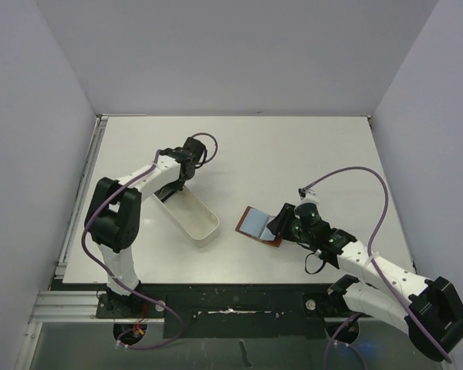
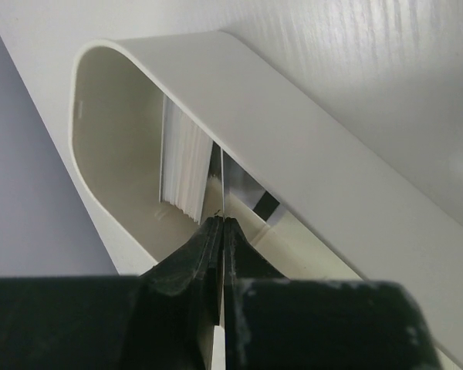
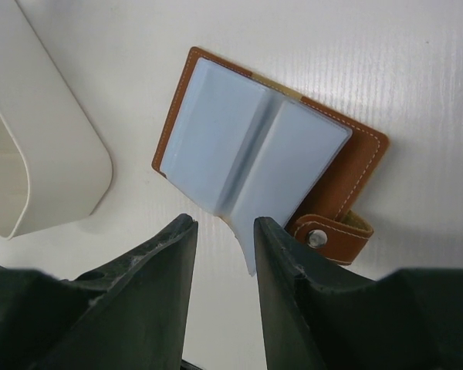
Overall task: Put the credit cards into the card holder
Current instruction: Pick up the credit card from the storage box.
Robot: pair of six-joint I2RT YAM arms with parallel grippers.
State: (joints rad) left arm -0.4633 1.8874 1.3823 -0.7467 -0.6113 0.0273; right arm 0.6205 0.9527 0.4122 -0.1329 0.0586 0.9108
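A: Nearest the bases first: what is the right tool (image 3: 224, 247) at?

B: Jaws spread, pinching nothing. It sits at 3 o'clock of the card holder (image 3: 363, 166), which lies open on the tabletop (image 1: 309, 154), about 5 o'clock from its middle. One leaf of its clear sleeve (image 3: 216, 139) hangs limp between the fingers.

A: How would that sleeve handle?

B: Soft and floppy, I'd say. A pocket mouth likely needs holding apart before anything slides in.

A: And farther out?

B: The white tray (image 1: 214, 223) at 8 o'clock, with the left tool (image 2: 222, 223) dipped into its far end, pressed together on a thin credit card (image 2: 224, 185) seen edge-on. In the wrist view a pale stack (image 2: 184, 166) stands just at 9 o'clock of the card.

A: The card's character?

B: Light, stiff and slick, I judge. Pinched at one edge it could swivel. A hold on a short end, leaving most of the length free, should suit feeding it into the sleeve. Its colour I cannot tell.
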